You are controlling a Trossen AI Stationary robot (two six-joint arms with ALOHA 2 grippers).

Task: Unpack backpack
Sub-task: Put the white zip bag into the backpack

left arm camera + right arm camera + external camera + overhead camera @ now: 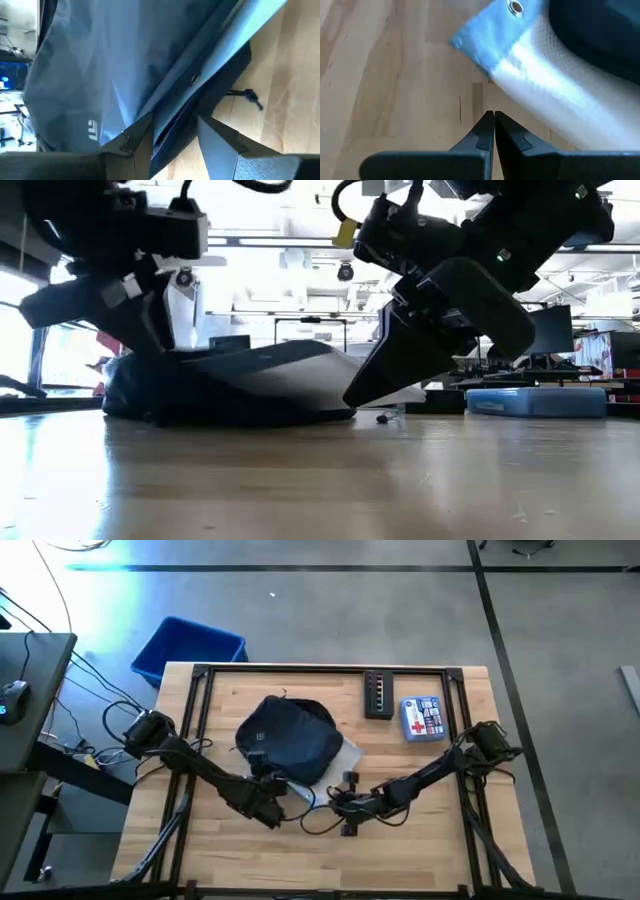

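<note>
Lying near the middle of the wooden tabletop (420, 840), the backpack (291, 737) is a soft, rounded dark navy bag with a small pale logo on its fabric. A clear plastic pouch (555, 100) with a blue edge and a metal eyelet sticks out from under it on the front side. The left gripper (172, 142) is at the front edge of the backpack, its fingers apart around the zipper seam. The right gripper (494, 131) hovers just beside the pouch, fingers pressed together and holding nothing. Farther back on the tabletop are a first aid kit (422, 719) and a black device (378, 695). A blue plastic bin (187, 648) stands on the grey floor behind the tabletop.
</note>
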